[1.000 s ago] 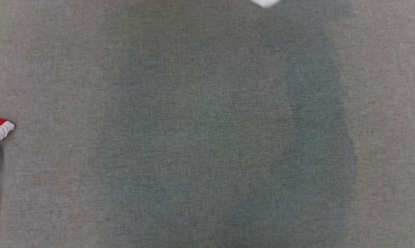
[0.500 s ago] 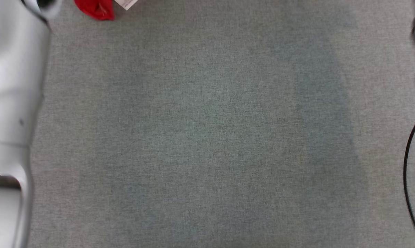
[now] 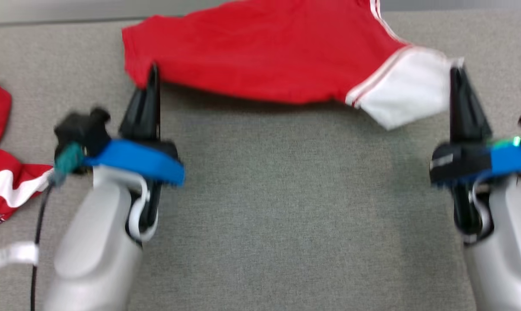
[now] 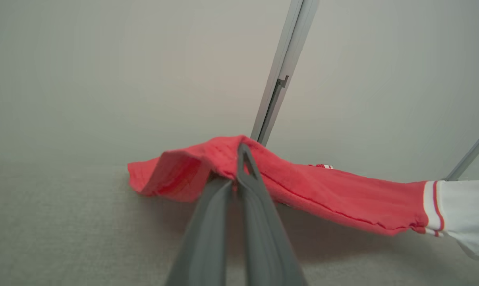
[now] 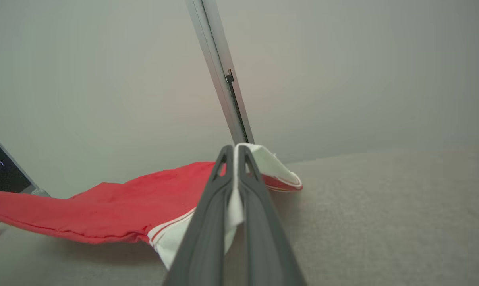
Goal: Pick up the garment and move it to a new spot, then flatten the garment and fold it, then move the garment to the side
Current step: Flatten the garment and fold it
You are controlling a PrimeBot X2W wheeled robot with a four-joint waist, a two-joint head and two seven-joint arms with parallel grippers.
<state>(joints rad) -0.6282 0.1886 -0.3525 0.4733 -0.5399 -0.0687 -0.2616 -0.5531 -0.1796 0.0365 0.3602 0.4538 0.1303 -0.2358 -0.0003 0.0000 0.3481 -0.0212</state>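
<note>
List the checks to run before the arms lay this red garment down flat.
1. Left jaws shut on the garment at its red edge: ok.
2. Right jaws shut on the white sleeve: ok.
3. Held edge stretched between the two grips: ok.
4. Grey table cloth below the held edge free of objects: ok.
5. Second red garment at the robot's left lies apart from the held one: ok.
6. Far edge lying flat: cannot tell, it runs past the head view's top.
</note>
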